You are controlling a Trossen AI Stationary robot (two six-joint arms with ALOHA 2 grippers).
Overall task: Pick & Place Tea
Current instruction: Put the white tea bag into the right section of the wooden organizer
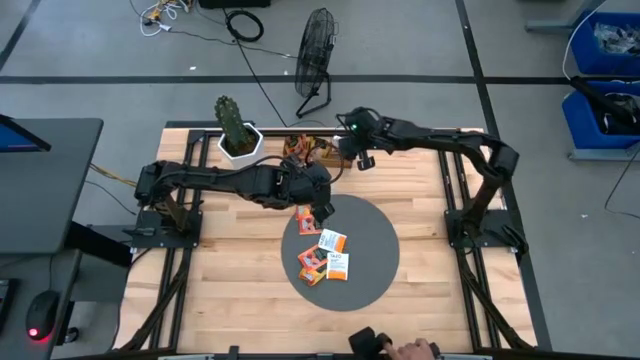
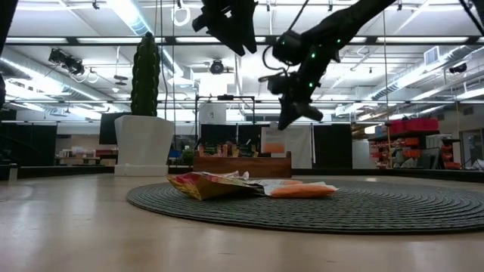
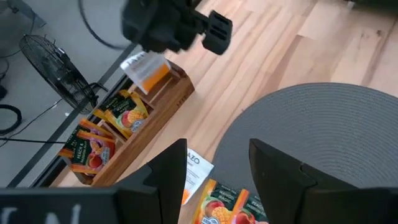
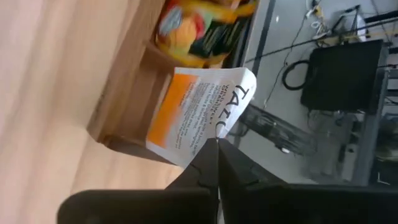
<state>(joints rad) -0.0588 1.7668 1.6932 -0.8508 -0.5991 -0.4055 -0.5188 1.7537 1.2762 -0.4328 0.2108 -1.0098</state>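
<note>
Two grippers at work. High view: my right gripper point(image 1: 362, 160) hangs over the tray point(image 1: 300, 147) by the cactus point(image 1: 235, 125); my left gripper point(image 1: 322, 212) hovers above sachets point(image 1: 325, 255) on the mat point(image 1: 375, 265). Left wrist view: my fingers point(image 3: 283, 171) stand apart, empty. Right wrist view: my fingers pinch one white-orange sachet point(image 4: 199, 109) above the tray's end compartment. Judgement: placing step; next, lower and release, clearing the wall.

Bright even overhead light, soft shadows, blurred right wrist view
</note>
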